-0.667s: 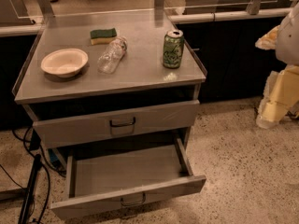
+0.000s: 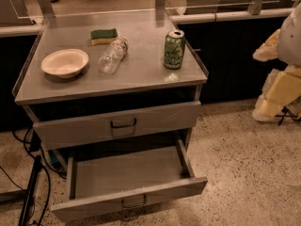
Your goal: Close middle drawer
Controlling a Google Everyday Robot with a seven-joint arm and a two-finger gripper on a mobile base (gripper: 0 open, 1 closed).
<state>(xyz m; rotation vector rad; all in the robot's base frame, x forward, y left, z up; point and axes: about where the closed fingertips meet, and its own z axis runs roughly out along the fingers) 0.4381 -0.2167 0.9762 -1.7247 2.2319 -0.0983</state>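
The middle drawer point(image 2: 134, 197) of a grey metal cabinet is pulled far out towards me. It is wide and shallow, with a low front panel and a small loop handle point(image 2: 134, 203). Its inside point(image 2: 127, 173) is bare. Above it, the drawer with the taller front panel point(image 2: 122, 124) stands only slightly out. My gripper point(image 2: 277, 93) is the pale white and yellowish shape at the right edge of the view. It is level with the cabinet's upper part, well to the right of the drawers, and touches nothing.
On the cabinet top point(image 2: 141, 69) are a white bowl point(image 2: 65, 62), a clear plastic bottle lying on its side point(image 2: 113, 55), a green sponge point(image 2: 104, 36) and a green can point(image 2: 174, 49). Black cables and a pole point(image 2: 30, 192) lie on the floor at the left. Speckled floor lies between the cabinet and my gripper.
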